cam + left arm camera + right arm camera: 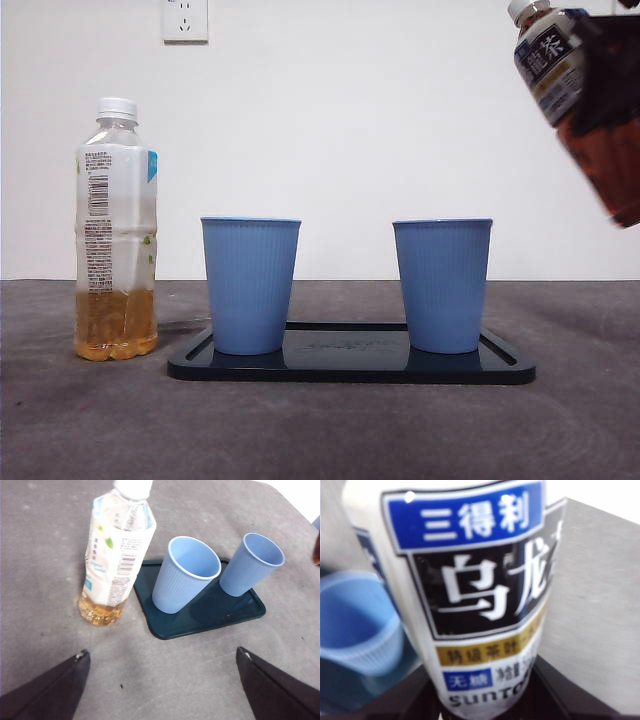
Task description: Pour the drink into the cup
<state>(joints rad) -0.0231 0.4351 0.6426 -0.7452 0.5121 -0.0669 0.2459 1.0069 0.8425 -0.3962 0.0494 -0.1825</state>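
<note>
Your right end effector (608, 95) grips the dark tea bottle (580, 100), held tilted high above and right of the right cup (442, 285) on the tray (350, 365). You look to be in the carry-over step; its white cap appears on, so pouring needs it off. The left end effector (160, 680) waits, spread wide.

Light is even and soft; the cups (250, 285) cast weak shadows on the tray (350, 365); the right wrist view is blurred, its bottle label (480, 580) close
</note>
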